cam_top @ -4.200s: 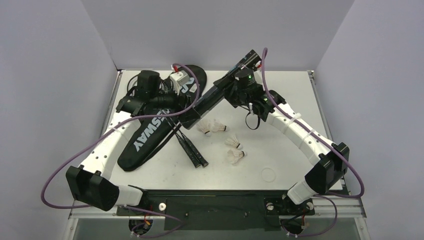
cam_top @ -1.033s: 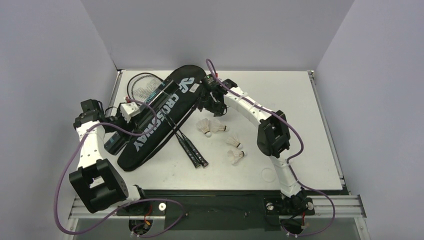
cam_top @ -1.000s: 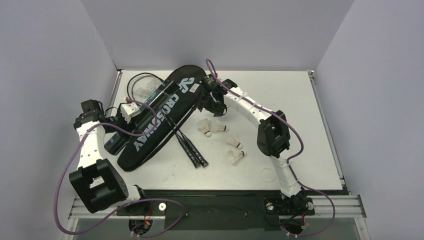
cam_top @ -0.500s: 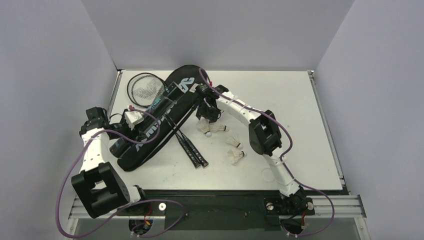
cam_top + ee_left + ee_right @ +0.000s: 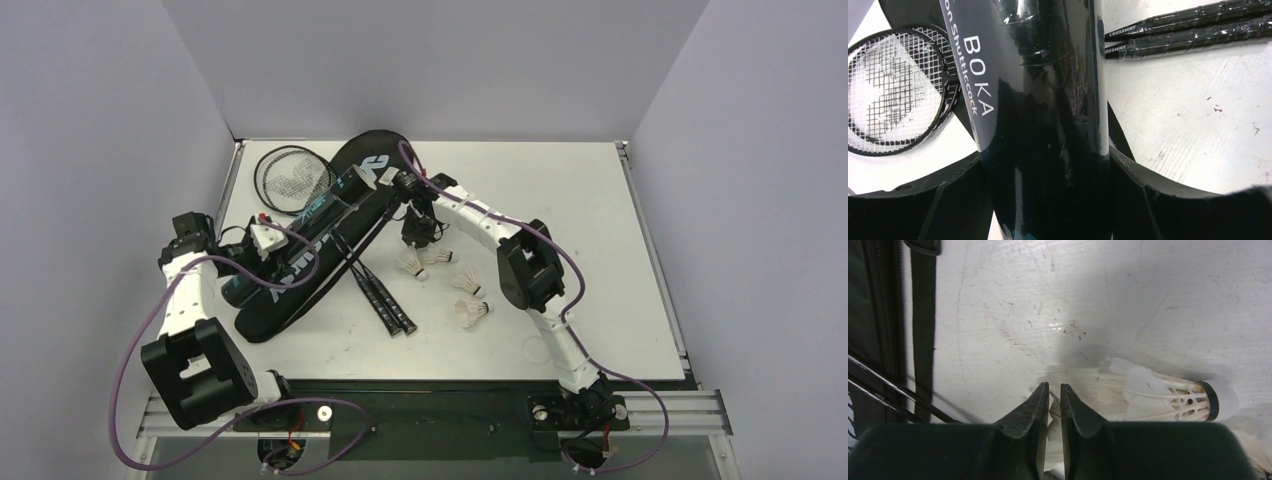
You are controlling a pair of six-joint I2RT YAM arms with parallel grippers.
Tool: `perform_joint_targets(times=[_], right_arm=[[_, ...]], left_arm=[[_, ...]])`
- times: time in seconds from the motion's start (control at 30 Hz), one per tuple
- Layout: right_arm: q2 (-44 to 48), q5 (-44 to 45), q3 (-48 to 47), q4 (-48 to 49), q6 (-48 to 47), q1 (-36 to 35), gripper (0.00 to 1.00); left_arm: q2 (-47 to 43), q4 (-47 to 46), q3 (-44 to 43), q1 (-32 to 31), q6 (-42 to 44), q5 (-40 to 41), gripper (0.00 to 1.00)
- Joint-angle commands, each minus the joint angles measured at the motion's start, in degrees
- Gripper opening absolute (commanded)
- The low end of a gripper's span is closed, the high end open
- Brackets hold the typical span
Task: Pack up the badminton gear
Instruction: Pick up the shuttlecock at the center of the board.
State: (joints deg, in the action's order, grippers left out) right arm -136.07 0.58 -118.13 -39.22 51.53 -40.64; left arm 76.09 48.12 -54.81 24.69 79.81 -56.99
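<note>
My left gripper (image 5: 262, 240) (image 5: 1044, 152) is shut on the long black tube (image 5: 310, 212) (image 5: 1043, 75), one finger on each side, and the tube slants over the black CROSSWAY bag (image 5: 285, 295). Two thin black rackets lie crossed under it, with heads (image 5: 290, 182) (image 5: 893, 95) at the far left and handles (image 5: 385, 300) (image 5: 1188, 37) toward the middle. My right gripper (image 5: 415, 248) (image 5: 1054, 386) points down, shut on the white feathers of a shuttlecock (image 5: 410, 265) (image 5: 1054, 407). A second shuttlecock (image 5: 437, 256) (image 5: 1168, 395) lies against it. Two more (image 5: 465, 284) (image 5: 472, 312) lie nearer.
A white round lid (image 5: 537, 348) lies on the table (image 5: 600, 230) near the right arm's base. The bag's edge and strap (image 5: 923, 330) run close to the left of my right fingers. Grey walls enclose the table on three sides.
My right gripper has come down over one of the farther shuttlecocks and shut on its feathers. The left arm has shifted the tube slightly, still gripping it.
</note>
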Motion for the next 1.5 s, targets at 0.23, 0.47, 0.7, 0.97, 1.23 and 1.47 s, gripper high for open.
perform_joint_targets(times=[0.23,0.47,0.7,0.97,1.23,1.47], right_arm=[[14.7,0.3,5.9,-2.1,-2.0,0.5,0.00],[29.3,1.0,13.2,-1.4,-3.2,1.8,0.00],[50.3,1.5,30.1,9.9,4.9,9.1,0.00],[61.2,9.2,37.9,27.9,16.0,8.9,0.00],[62.4,15.4,40.0,40.5,17.4,0.0,0.00],[61.0,13.9,41.3,45.3,18.7,-2.1,0.00]], left_arm=[[-0.6,1.4,-5.4,-0.2,3.0,-5.5,0.42],[-0.5,4.0,-6.4,-0.3,5.5,-7.3,0.39],[0.8,15.3,-7.5,-0.3,14.6,-9.8,0.38],[4.9,40.2,-9.9,-0.6,40.2,-11.5,0.33],[4.7,43.4,-10.3,-1.7,43.1,-12.7,0.28],[4.0,43.5,-10.0,-2.7,43.0,-13.1,0.27]])
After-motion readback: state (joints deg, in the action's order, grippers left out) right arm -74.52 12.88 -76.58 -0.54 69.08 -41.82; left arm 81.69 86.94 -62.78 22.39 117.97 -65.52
